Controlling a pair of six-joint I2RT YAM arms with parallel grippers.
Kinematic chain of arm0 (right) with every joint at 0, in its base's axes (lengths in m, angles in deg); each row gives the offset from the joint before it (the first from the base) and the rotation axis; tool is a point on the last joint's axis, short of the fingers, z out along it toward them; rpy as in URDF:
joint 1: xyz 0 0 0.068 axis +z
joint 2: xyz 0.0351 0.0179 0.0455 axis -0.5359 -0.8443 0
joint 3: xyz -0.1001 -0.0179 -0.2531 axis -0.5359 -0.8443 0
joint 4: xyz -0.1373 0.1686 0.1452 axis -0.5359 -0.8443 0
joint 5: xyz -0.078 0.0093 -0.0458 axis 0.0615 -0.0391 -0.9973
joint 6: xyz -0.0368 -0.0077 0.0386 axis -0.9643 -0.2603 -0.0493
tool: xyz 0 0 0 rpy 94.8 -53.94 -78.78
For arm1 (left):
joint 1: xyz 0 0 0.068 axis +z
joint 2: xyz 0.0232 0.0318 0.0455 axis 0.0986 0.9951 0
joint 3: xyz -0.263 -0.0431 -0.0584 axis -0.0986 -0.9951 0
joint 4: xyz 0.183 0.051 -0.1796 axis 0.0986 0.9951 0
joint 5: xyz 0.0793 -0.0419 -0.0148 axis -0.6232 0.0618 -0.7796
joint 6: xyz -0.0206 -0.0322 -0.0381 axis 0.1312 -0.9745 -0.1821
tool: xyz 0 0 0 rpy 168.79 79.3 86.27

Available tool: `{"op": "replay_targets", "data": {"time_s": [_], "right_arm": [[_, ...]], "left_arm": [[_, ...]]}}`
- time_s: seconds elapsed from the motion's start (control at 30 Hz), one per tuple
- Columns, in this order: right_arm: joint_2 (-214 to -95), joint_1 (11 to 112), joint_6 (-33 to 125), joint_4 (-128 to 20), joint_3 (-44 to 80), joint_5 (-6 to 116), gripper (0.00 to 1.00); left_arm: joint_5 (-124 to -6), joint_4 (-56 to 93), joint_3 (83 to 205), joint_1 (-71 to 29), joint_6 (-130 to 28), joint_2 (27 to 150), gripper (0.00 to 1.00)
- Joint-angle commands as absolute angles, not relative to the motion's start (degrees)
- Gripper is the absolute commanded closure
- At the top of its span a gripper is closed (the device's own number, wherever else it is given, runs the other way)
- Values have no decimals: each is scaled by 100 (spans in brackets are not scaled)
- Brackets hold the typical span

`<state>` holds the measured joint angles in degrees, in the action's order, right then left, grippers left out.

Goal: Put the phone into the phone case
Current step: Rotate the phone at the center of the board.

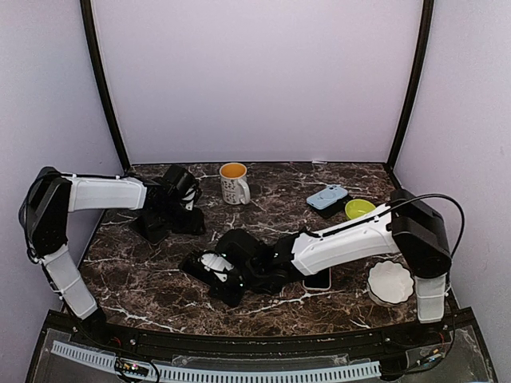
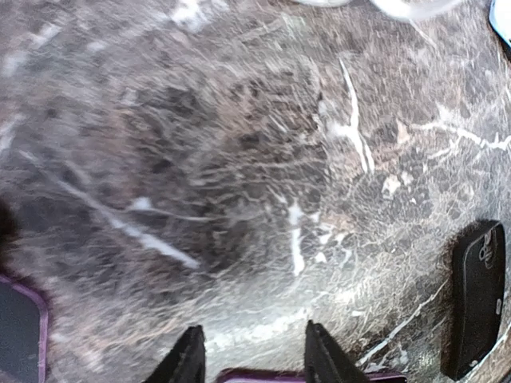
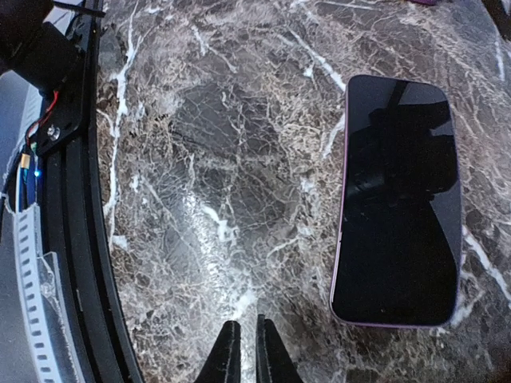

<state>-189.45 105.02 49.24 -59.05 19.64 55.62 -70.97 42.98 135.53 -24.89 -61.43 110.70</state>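
Left of the phone point(image 3: 399, 199), which lies screen-up on the marble table point(image 3: 200, 159), the right gripper point(image 3: 249, 351) hovers with its fingers almost closed, gripping nothing. At far left, the left gripper point(image 2: 254, 359) stands half open, empty. At far right lies the pale blue phone case point(image 1: 327, 197).

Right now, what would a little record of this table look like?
table: dark marble
phone: lying screen up, not held
light blue case: back right, beside green bowl
mug: upright, back centre
white dish: front right
left gripper: open
right gripper: shut, empty
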Motion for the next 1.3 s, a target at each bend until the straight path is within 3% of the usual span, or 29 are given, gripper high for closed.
{"op": "replay_targets", "data": {"time_s": [0.0,0.23,0.5,0.9,1.03,1.2,1.27], "right_arm": [[-19291,10459,4718,-5181,2283,5963,94],[-20012,10455,4759,-5846,2785,5443,100],[-19657,10147,5228,-5610,2068,4559,100],[-19625,9578,5299,-5280,2175,4571,100],[-19595,9508,5262,-5450,2301,4452,100],[-19074,9474,5293,-5594,2131,4166,98],[-18788,9448,5367,-5696,1993,3975,87]], "left_arm": [[-6350,4097,13588,-2434,-5725,11398,62],[-6296,4348,13498,-2414,-5567,11708,69],[-6385,4564,12895,-2414,-5533,11499,70],[-6359,4487,11877,-2704,-5652,10383,69],[-6617,4715,12090,-2802,-5468,9858,56],[-7035,5019,12511,-2964,-5038,9666,5],[-7150,5057,12623,-3101,-4492,9700,2]]}}
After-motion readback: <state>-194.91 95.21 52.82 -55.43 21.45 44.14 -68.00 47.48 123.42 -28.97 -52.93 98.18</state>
